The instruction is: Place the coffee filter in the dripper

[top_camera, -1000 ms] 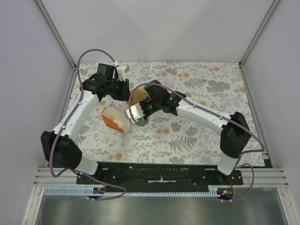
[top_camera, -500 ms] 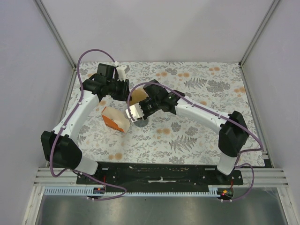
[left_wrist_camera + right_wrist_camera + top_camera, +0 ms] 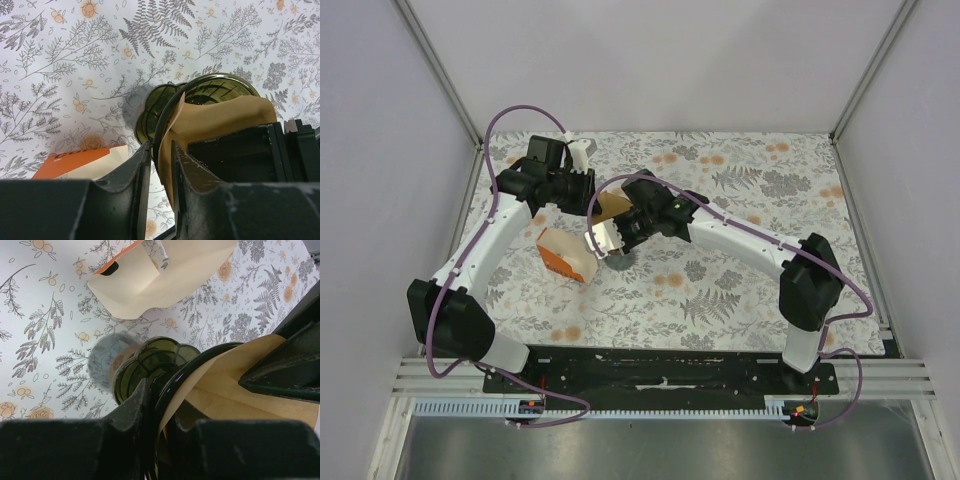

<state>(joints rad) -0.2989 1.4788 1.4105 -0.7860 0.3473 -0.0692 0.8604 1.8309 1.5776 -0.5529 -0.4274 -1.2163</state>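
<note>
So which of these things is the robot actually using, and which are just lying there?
In use:
coffee filter
dripper, gripped at its rim by both arms

Lying about:
orange and white carton
floral table cover

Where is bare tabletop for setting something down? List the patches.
Free: floral table far-right corner beyond the right arm; near strip between it and left arm. Crowded: left-centre, where orange-and-white wedge carton, tan paper filter and dark green translucent dripper cluster.
</note>
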